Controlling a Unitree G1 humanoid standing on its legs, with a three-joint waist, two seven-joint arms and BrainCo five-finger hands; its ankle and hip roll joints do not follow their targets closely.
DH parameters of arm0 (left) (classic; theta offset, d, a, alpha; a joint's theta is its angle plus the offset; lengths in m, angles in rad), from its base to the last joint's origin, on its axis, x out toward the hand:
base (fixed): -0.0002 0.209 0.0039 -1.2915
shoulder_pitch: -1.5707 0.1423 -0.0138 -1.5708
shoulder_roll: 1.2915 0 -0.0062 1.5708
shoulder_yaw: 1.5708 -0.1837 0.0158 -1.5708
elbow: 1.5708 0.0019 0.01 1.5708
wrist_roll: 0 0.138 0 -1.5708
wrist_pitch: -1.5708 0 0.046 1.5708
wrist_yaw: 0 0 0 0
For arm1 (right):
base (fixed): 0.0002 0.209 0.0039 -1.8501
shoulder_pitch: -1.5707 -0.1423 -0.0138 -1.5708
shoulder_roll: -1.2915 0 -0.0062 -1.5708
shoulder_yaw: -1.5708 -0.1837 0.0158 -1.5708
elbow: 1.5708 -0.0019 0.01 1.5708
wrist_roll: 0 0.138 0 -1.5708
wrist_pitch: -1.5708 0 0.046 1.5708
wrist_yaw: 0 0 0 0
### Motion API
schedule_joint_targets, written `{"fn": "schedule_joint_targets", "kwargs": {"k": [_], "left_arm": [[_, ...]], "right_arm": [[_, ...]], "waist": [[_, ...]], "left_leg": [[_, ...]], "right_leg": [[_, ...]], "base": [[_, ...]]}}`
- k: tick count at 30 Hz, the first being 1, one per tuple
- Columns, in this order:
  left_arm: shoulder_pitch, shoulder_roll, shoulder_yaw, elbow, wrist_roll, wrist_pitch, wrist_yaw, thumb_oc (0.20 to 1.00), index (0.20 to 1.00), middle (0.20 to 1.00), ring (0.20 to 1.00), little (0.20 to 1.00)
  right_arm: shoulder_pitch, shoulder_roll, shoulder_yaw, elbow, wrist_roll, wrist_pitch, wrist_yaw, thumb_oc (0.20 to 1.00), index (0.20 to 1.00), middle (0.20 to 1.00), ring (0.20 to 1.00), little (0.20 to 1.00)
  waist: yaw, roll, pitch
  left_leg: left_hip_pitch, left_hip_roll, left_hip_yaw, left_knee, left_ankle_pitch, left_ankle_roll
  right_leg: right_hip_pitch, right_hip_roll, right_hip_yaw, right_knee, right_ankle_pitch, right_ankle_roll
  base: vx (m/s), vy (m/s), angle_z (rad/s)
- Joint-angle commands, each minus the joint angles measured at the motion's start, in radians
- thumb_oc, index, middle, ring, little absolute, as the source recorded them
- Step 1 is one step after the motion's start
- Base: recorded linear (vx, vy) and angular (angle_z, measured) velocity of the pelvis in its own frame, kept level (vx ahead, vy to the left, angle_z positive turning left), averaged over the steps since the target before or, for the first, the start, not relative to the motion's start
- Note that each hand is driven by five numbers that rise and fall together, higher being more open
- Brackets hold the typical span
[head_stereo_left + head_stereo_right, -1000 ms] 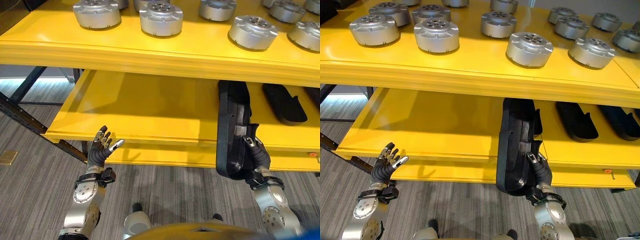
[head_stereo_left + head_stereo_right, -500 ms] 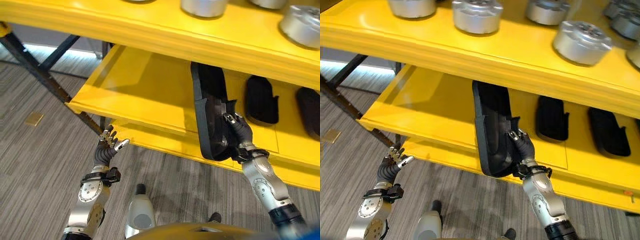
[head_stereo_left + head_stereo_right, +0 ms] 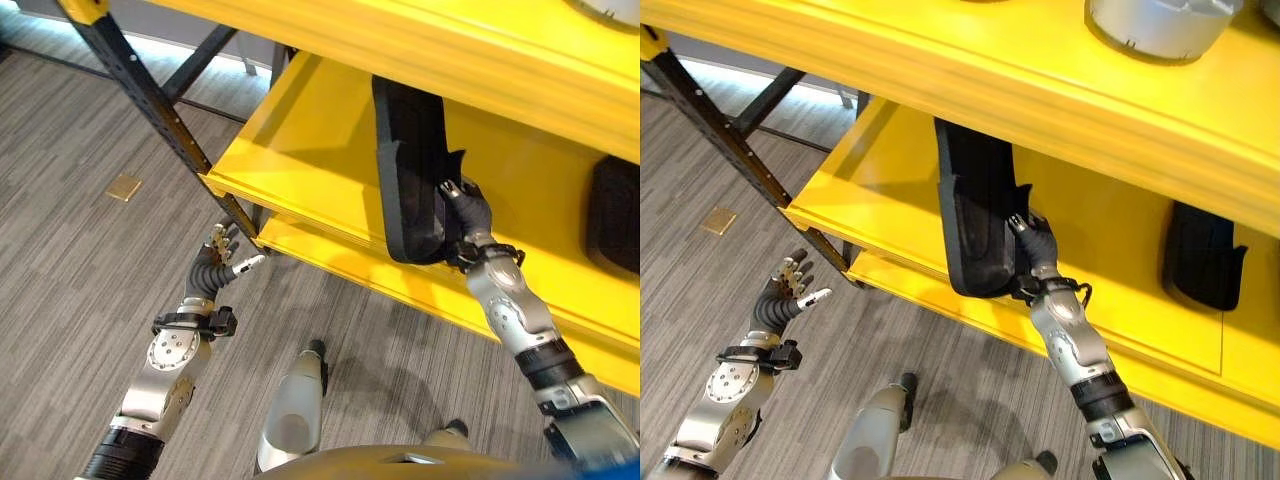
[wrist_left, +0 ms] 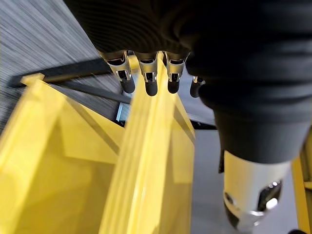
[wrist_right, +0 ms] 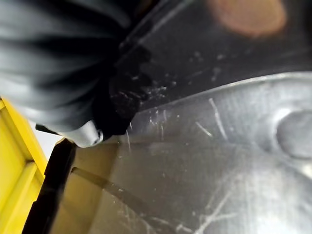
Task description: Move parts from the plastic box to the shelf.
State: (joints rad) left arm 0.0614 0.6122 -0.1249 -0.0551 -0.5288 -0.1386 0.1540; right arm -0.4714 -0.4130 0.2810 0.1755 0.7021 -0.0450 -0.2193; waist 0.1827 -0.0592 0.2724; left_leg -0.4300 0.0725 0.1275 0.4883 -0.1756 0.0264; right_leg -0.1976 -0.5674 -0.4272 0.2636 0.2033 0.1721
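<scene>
A long black plastic part (image 3: 408, 160) reaches into the lower yellow shelf (image 3: 310, 165), with its open side facing up. Its near end sits at the shelf's front lip. My right hand (image 3: 466, 216) is shut on that near end, with the fingers curled over its rim. The right wrist view has the part's scratched black surface (image 5: 204, 146) very close. My left hand (image 3: 216, 266) hangs open below the shelf's left front corner and holds nothing. Its straight fingers (image 4: 146, 80) point along the yellow shelf edge (image 4: 146, 170).
Another black part (image 3: 1202, 255) lies on the lower shelf to the right. A silver round part (image 3: 1160, 25) stands on the upper shelf (image 3: 940, 70). A black rack post (image 3: 150, 100) slants down at the left, over grey striped floor (image 3: 80, 270).
The camera has swung down and left. My right hand has pushed the black part deeper into the lower shelf, so less of it overhangs the front. The left hand stays open.
</scene>
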Motion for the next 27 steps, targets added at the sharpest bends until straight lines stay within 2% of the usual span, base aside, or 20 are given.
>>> {"fn": "schedule_joint_targets", "kwargs": {"k": [1, 2, 4, 10, 15, 16, 19, 21, 24, 25, 26, 27], "left_arm": [[-0.019, -0.022, 0.011, -0.077, -0.005, -0.070, -0.002, 1.000, 1.000, 1.000, 1.000, 1.000], [-0.036, -0.043, -0.002, -0.059, -0.024, -0.075, 0.006, 1.000, 1.000, 1.000, 1.000, 1.000], [-0.031, -0.053, -0.011, -0.061, -0.039, -0.079, 0.000, 1.000, 1.000, 1.000, 1.000, 1.000], [0.000, -0.054, -0.017, -0.071, -0.065, -0.076, -0.015, 1.000, 1.000, 1.000, 1.000, 1.000], [0.014, -0.057, -0.024, -0.067, -0.082, -0.077, -0.015, 1.000, 1.000, 1.000, 1.000, 1.000], [0.019, -0.057, -0.029, -0.068, -0.086, -0.077, -0.017, 1.000, 1.000, 1.000, 1.000, 1.000], [0.020, -0.054, -0.030, -0.068, -0.090, -0.079, -0.019, 1.000, 1.000, 1.000, 1.000, 1.000], [0.023, -0.050, -0.038, -0.068, -0.097, -0.083, -0.020, 1.000, 1.000, 1.000, 1.000, 1.000], [0.019, -0.047, -0.043, -0.067, -0.106, -0.089, -0.019, 1.000, 1.000, 1.000, 1.000, 1.000], [0.019, -0.047, -0.042, -0.066, -0.106, -0.089, -0.019, 1.000, 1.000, 1.000, 1.000, 1.000], [0.017, -0.046, -0.046, -0.067, -0.109, -0.092, -0.018, 1.000, 1.000, 1.000, 1.000, 1.000], [0.010, -0.046, -0.059, -0.059, -0.117, -0.097, -0.017, 1.000, 1.000, 1.000, 1.000, 1.000]], "right_arm": [[-0.112, -0.063, -0.047, -0.047, 0.006, -0.074, -0.016, 0.200, 0.200, 0.200, 0.200, 0.200], [-0.101, -0.083, -0.056, -0.059, -0.001, -0.070, -0.020, 0.200, 0.200, 0.200, 0.200, 0.200], [-0.103, -0.107, -0.066, -0.067, 0.004, -0.069, -0.019, 0.200, 0.200, 0.200, 0.200, 0.200], [-0.177, -0.154, -0.071, -0.012, 0.012, -0.076, -0.040, 0.200, 0.200, 0.200, 0.200, 0.200], [-0.241, -0.170, -0.070, 0.028, -0.001, -0.075, -0.059, 0.200, 0.200, 0.200, 0.200, 0.200], [-0.293, -0.178, -0.064, 0.063, -0.012, -0.076, -0.071, 0.200, 0.200, 0.200, 0.200, 0.200], [-0.349, -0.190, -0.060, 0.097, -0.015, -0.079, -0.086, 0.200, 0.200, 0.200, 0.200, 0.200], [-0.430, -0.185, -0.050, 0.154, -0.031, -0.080, -0.107, 0.200, 0.200, 0.200, 0.200, 0.200], [-0.520, -0.172, -0.033, 0.217, -0.037, -0.086, -0.122, 0.200, 0.200, 0.200, 0.200, 0.200], [-0.522, -0.171, -0.032, 0.220, -0.036, -0.086, -0.121, 0.200, 0.200, 0.200, 0.200, 0.200], [-0.552, -0.165, -0.022, 0.242, -0.040, -0.086, -0.127, 0.200, 0.200, 0.200, 0.200, 0.200], [-0.641, -0.139, -0.002, 0.322, -0.062, -0.084, -0.144, 0.200, 0.200, 0.200, 0.200, 0.200]], "waist": [[0.005, 0.028, 0.010], [0.005, 0.012, 0.024], [-0.012, 0.013, 0.021], [-0.031, 0.046, 0.034], [-0.044, 0.068, 0.045], [-0.053, 0.085, 0.049], [-0.059, 0.097, 0.056], [-0.059, 0.112, 0.051], [-0.057, 0.122, 0.058], [-0.057, 0.123, 0.055], [-0.055, 0.127, 0.057], [-0.052, 0.137, 0.066]], "left_leg": [[0.098, 0.069, 0.007, -0.120, 0.025, -0.048], [0.053, 0.100, -0.007, -0.038, 0.023, -0.095], [0.028, 0.123, -0.021, -0.040, 0.045, -0.117], [0.029, 0.185, -0.009, -0.074, 0.081, -0.148], [0.031, 0.207, -0.003, -0.081, 0.090, -0.158], [0.030, 0.214, 0.001, -0.087, 0.095, -0.162], [0.021, 0.217, 0.012, -0.098, 0.123, -0.156], [0.030, 0.221, 0.007, -0.105, 0.107, -0.168], [0.021, 0.220, 0.013, -0.119, 0.134, -0.160], [0.030, 0.222, 0.007, -0.116, 0.113, -0.169], [0.030, 0.222, 0.006, -0.118, 0.114, -0.169], [0.015, 0.219, 0.009, -0.126, 0.136, -0.158]], "right_leg": [[0.080, 0.027, -0.017, -0.059, 0.048, 0.065], [0.094, 0.033, -0.008, -0.115, -0.022, 0.066], [0.074, 0.071, 0.013, -0.099, -0.038, 0.057], [0.006, 0.095, 0.037, -0.021, -0.136, 0.035], [-0.057, 0.105, 0.079, 0.044, -0.174, 0.025], [-0.089, 0.112, 0.100, 0.073, -0.191, 0.019], [-0.121, 0.114, 0.110, 0.085, -0.181, 0.007], [-0.134, 0.123, 0.126, 0.109, -0.211, 0.013], [-0.158, 0.128, 0.130, 0.113, -0.197, -0.001], [-0.152, 0.130, 0.135, 0.121, -0.217, 0.010], [-0.157, 0.132, 0.139, 0.124, -0.219, 0.009], [-0.178, 0.133, 0.136, 0.129, -0.202, -0.003]], "base": [[-0.02, -0.303, -0.15], [0.00, -0.309, -0.11], [-0.04, -0.290, 0.05], [-0.06, -0.139, -0.11], [-0.05, -0.077, -0.18], [-0.07, -0.124, -0.27], [-0.08, -0.061, -0.17], [0.05, -0.079, -0.08], [-0.06, -0.025, 0.01], [0.05, -0.031, 0.02], [-0.02, -0.033, 0.02], [-0.09, -0.029, 0.02]]}}
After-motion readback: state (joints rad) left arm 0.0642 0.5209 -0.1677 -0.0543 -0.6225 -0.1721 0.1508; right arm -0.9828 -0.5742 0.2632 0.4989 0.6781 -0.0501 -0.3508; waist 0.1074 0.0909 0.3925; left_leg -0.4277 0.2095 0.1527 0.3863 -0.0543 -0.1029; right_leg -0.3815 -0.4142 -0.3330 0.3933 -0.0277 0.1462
